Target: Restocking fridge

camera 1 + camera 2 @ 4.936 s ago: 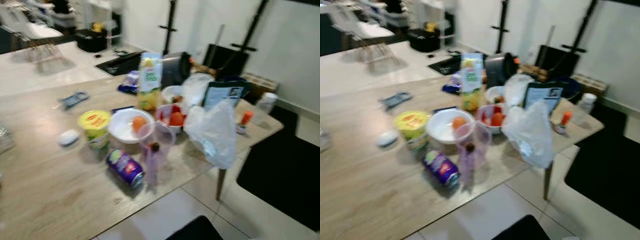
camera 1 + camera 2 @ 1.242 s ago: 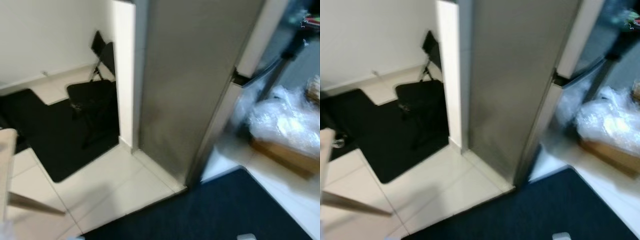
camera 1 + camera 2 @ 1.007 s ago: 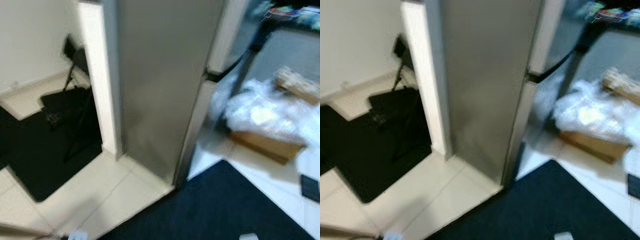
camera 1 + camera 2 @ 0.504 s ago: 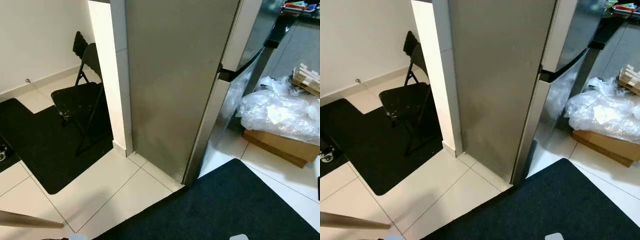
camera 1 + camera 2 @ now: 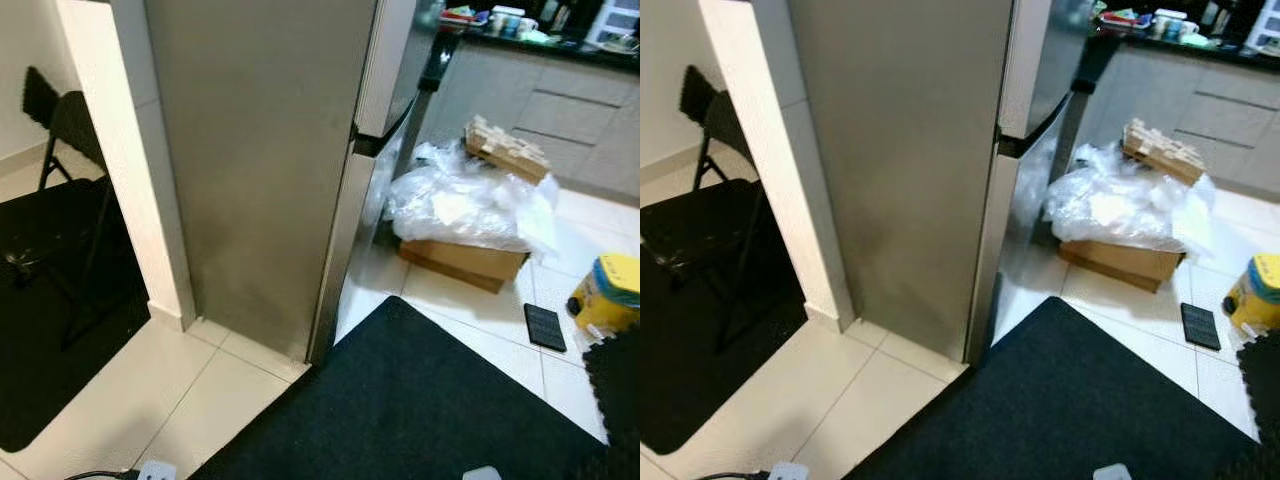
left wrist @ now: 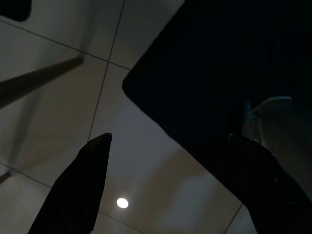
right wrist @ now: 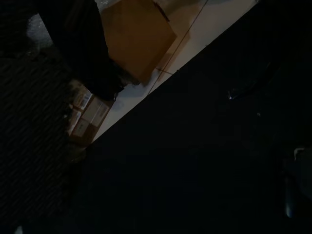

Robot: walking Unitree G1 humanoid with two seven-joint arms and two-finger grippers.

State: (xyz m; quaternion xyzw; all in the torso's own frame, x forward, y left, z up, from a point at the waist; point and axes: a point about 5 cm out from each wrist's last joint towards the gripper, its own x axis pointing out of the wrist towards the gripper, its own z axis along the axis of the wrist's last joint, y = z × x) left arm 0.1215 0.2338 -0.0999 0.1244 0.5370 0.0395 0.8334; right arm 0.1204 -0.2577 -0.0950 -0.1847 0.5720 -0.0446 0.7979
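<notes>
Left claw (image 6: 165, 161) is hanging wide open and empty above pale floor tiles (image 6: 58, 73); right claw's state cannot be told from its dark view. Tall grey steel fridge (image 5: 260, 150) is standing ahead, left of centre, doors shut. Judged step: approaching it; next, reaching its front. Head views are showing a yellow tub (image 5: 608, 295) at far right; right wrist view is showing a brown cardboard box (image 7: 136, 34).

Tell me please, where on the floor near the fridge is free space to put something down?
The black mat in front of the fridge lies bare, and so do the pale tiles between fridge and folding chair. It is crowded to the right: cardboard box under plastic wrap, yellow tub, small dark pad.
</notes>
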